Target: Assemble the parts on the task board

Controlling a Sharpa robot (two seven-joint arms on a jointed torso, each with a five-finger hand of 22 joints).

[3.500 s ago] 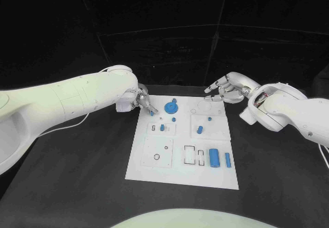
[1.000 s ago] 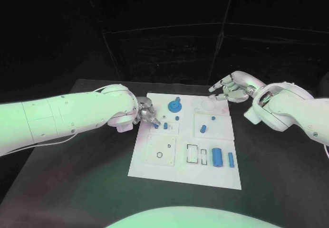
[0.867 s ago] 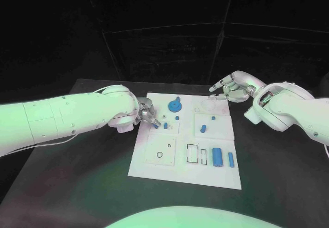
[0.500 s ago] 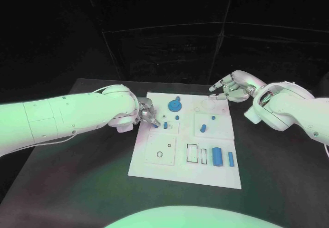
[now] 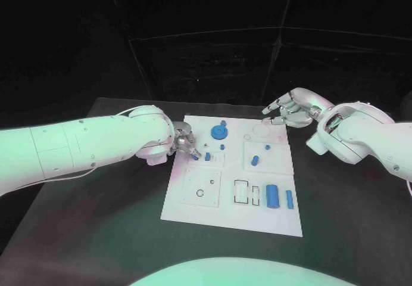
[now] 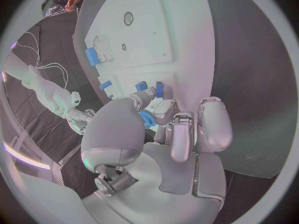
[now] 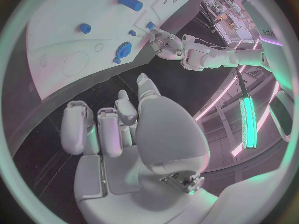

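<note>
Fingers (image 5: 190,149) pinching a blue part (image 6: 147,118), white task board (image 5: 202,211), black table (image 5: 94,220)

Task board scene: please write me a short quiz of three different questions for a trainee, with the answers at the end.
1. True or false: the left hand pinches a small blue part between its fingertips, over the left edge of the task board.
2. Multiple choice: the right hand is
A. holding the large blue cylinder
B. holding nothing, near the board's far right corner
C. pressing on the blue round part
3. Fill in: the large blue cylinder lies in the board's near ____ area.

Key
1. True.
2. B.
3. Right; it lies beside a thinner blue piece.
</note>
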